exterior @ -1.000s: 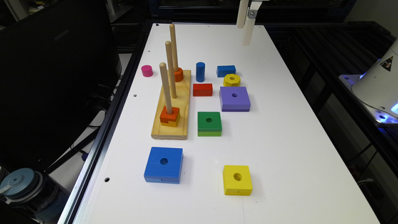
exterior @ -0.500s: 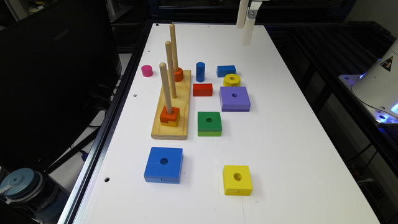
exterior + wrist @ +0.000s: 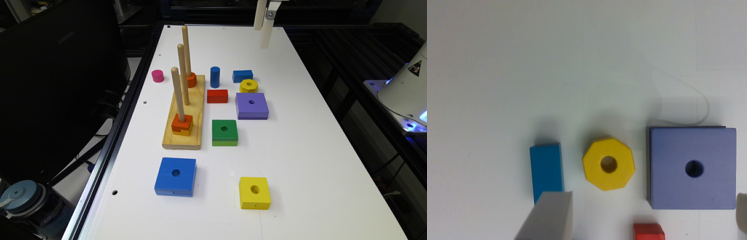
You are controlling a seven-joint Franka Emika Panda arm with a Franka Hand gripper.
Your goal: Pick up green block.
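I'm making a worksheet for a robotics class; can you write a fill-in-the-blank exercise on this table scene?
1. The green block lies flat beside the wooden ____ board.
2. Its top face has a round ____ in the centre.
3. The yellow octagonal ring sits between the small blue block and the ____ square block.
4. The end effector hangs above the table's far end, holding ____.

Missing words: peg; hole; purple; nothing

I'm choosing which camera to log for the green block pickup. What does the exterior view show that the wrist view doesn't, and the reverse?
Exterior alone: the green block beside the wooden peg board, the large blue square block, the yellow square block, the pink cylinder, and the gripper high over the table's far end.

Wrist alone: a close, top-down look with the fingers spread apart.

Both: the yellow octagon, purple square block, small blue block and red block.
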